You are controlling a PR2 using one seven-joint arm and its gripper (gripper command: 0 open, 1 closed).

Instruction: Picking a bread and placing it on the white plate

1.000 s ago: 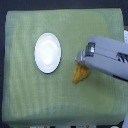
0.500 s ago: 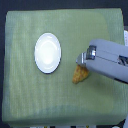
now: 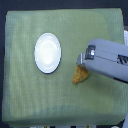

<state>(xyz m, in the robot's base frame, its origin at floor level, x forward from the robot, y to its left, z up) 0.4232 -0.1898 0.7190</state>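
Tool (image 3: 80, 64) slightly shifted, atop bread (image 3: 79, 75)

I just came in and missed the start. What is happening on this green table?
A robot arm reaches in from the exterior view's right, and its gripper is down at the bread on the green table. The picture is too blurred to tell whether the jaws are closed on it. The white plate lies apart from the bread, toward the exterior view's left, with nothing on it. So the bread is not yet on the plate.
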